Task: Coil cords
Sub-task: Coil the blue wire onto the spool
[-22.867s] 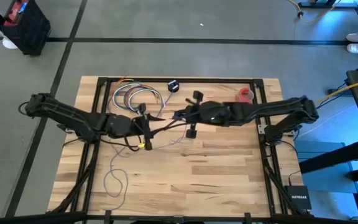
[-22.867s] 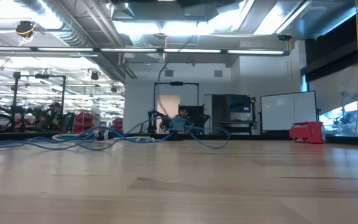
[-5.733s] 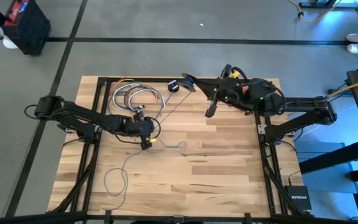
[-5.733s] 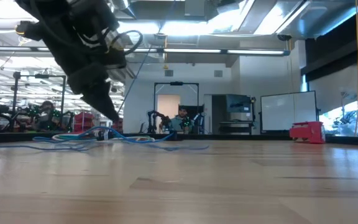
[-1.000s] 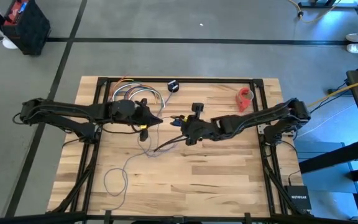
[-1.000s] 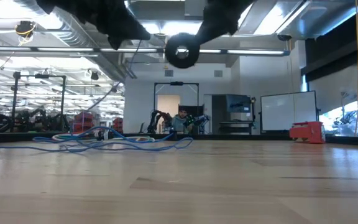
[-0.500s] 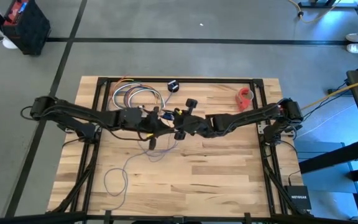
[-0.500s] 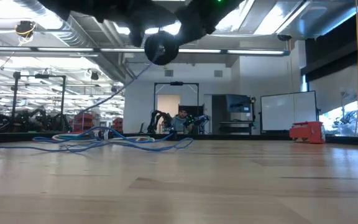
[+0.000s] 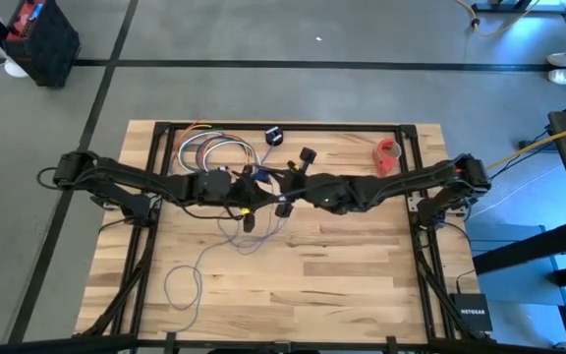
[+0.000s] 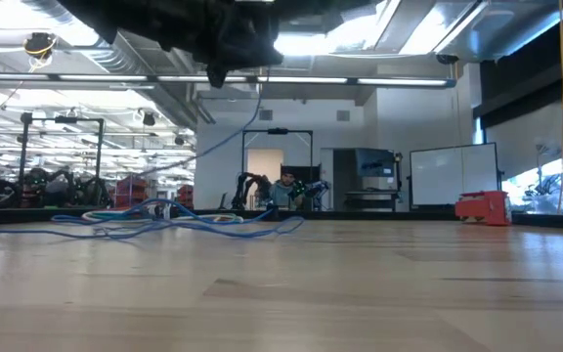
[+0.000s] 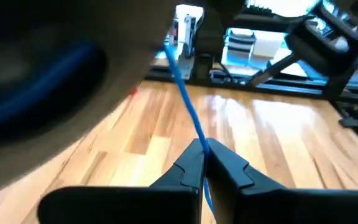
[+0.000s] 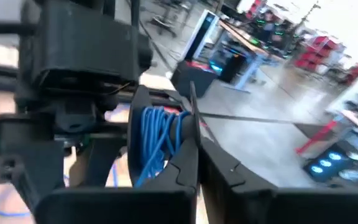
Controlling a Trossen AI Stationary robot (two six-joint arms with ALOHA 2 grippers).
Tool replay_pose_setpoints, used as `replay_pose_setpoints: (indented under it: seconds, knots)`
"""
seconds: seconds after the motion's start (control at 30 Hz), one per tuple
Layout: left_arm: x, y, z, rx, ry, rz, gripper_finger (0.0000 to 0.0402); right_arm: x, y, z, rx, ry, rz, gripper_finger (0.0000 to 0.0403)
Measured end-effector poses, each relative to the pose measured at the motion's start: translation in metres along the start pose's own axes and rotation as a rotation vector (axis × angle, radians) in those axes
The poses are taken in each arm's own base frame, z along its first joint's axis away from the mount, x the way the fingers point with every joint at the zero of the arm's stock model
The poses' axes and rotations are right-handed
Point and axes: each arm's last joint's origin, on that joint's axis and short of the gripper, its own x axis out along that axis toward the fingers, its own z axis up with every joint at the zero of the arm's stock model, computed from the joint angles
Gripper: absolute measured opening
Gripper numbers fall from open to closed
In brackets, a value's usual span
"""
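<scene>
blue cord coil (image 12: 157,140), closed end effector (image 12: 194,163)

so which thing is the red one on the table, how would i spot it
Look at the wooden table from above and go to its far edge, near the right corner. The small red object lies alone there on bare wood beyond the right arm; it is the only red item, unlike the multicoloured wire bundle at the far left.

Two dark jointed arms (image 9: 136,181), black pointed fingers (image 11: 188,171).

One cord (image 9: 187,278), one wire bundle (image 9: 212,152) (multicoloured), two claws (image 9: 252,193) (image 9: 275,193).
</scene>
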Motion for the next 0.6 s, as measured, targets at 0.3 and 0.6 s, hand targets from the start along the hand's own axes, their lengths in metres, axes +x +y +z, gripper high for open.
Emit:
replay_pose_setpoints:
  seconds: [0.3, 0.6]
  knots:
    - [0.000, -0.001, 0.006, 0.025, -0.059, -0.004, 0.0007, -0.022, -0.016, 0.019, 0.082, -0.086, 0.064, 0.0010]
    - [0.000, 0.000, -0.001, 0.110, 0.006, 0.000, 0.0008, -0.050, -0.019, 0.033, 0.093, -0.130, 0.096, 0.0010]
